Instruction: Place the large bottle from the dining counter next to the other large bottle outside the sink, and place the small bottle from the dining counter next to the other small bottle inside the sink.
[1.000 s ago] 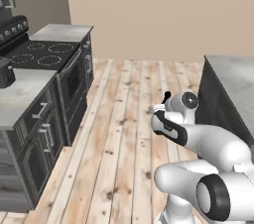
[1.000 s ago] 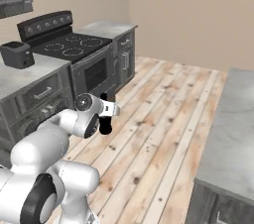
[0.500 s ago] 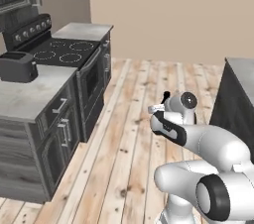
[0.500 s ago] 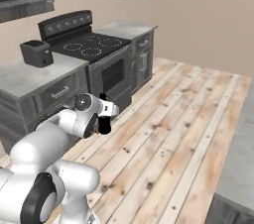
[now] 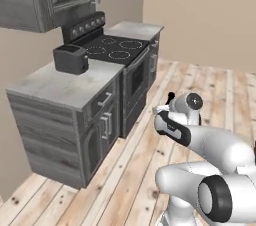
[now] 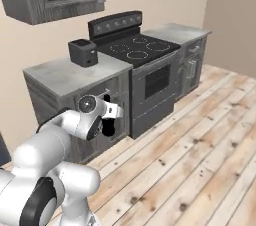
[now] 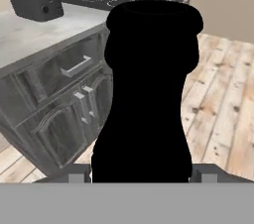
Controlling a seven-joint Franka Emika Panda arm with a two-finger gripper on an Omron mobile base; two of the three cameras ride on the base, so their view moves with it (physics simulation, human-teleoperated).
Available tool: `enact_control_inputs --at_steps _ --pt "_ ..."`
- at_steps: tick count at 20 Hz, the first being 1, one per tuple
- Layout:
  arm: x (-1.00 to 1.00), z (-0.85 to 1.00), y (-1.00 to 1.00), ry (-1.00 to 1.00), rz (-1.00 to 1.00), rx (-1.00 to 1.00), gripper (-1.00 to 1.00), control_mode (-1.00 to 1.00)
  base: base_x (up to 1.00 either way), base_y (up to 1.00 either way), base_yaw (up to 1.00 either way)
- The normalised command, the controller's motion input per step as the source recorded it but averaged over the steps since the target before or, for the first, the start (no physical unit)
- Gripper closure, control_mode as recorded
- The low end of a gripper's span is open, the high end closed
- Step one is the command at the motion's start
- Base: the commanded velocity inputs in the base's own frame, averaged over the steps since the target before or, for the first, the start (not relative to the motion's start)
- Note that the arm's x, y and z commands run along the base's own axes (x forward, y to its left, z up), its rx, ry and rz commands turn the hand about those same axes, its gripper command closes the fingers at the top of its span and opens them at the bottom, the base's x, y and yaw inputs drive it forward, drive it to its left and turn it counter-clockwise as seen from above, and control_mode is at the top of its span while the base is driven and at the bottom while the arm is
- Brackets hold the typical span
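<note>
A: The fingers hold a black bottle upright, close to the arm.

B: What's changed?

A: The whole view has swung. The stove and bench with the toaster now sit further right. The base is driving, likely sink-bound.

B: The bottle?

A: Same grip as before.

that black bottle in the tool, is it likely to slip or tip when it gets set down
The black waisted bottle looks rigid, holding its shape between the tool sides, so it probably won't flex. Its smooth curved body may be slippery, so it could slide in the grip. It stands tall over a fairly narrow base, so it could tip if released at a tilt.
</note>
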Motion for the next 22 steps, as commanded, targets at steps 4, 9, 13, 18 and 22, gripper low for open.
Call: enact_control_inputs --at_steps 4,9,13,18,22 --pt "0.0 0.0 0.0 0.0 0.0 0.0 1.0 1.0 -0.1 0.4 0.42" --pt "0.0 0.0 0.0 0.0 0.0 0.0 1.0 1.0 -0.2 0.37 0.45" --pt "0.0 0.0 0.0 0.0 0.0 0.0 1.0 1.0 -0.27 0.39 0.46" --pt "0.0 0.0 0.0 0.0 0.0 0.0 1.0 1.0 -0.24 0.42 0.48" --pt "0.0 0.0 0.0 0.0 0.0 0.0 1.0 1.0 -0.25 0.44 0.51"
